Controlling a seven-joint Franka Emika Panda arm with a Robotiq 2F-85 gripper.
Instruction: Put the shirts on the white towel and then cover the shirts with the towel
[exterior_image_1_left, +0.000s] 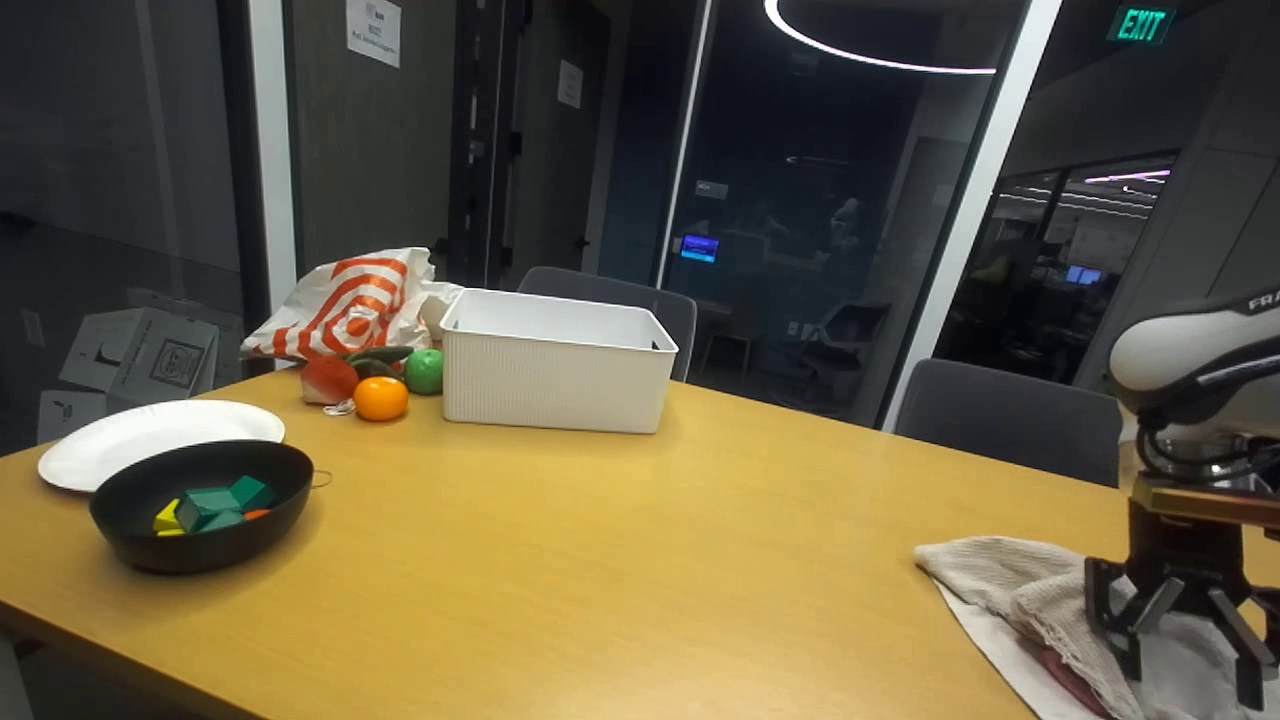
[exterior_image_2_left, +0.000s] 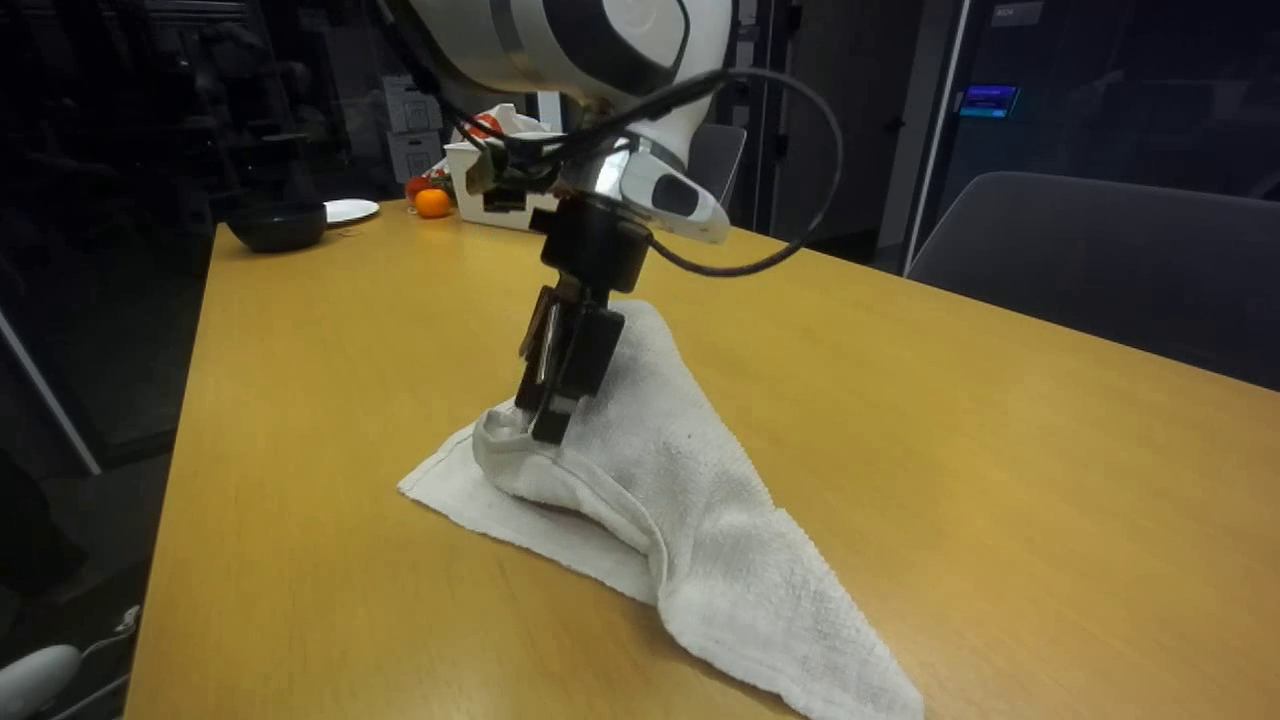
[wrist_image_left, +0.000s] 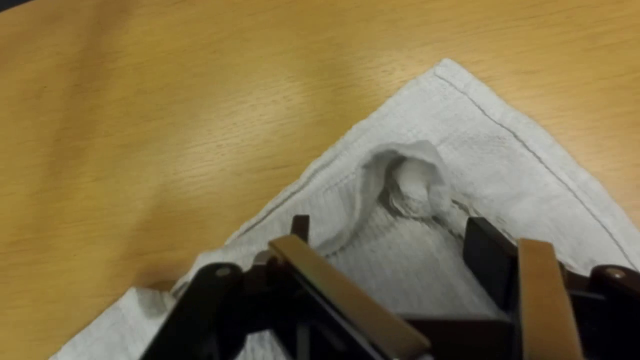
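Observation:
The white towel lies folded over itself on the table, in both exterior views (exterior_image_1_left: 1000, 580) (exterior_image_2_left: 690, 490) and in the wrist view (wrist_image_left: 500, 155). A reddish cloth, perhaps a shirt (exterior_image_1_left: 1072, 682), peeks out between the towel's layers in an exterior view. Any other shirts are hidden. My gripper (exterior_image_1_left: 1192, 668) points down at the towel, its fingers spread with no cloth pinched between them. It also shows side-on (exterior_image_2_left: 540, 415) close to a raised, curled fold. In the wrist view the open fingers (wrist_image_left: 390, 227) stand either side of the towel, with the curled fold just beyond them.
On the table (exterior_image_1_left: 640, 560) stand a white bin (exterior_image_1_left: 555, 375), a black bowl with blocks (exterior_image_1_left: 200, 545), a white plate (exterior_image_1_left: 150, 430), an orange (exterior_image_1_left: 380, 398), other produce and a Target bag (exterior_image_1_left: 350, 305), all far from the gripper. Chairs (exterior_image_1_left: 1010, 420) stand along the table's edge.

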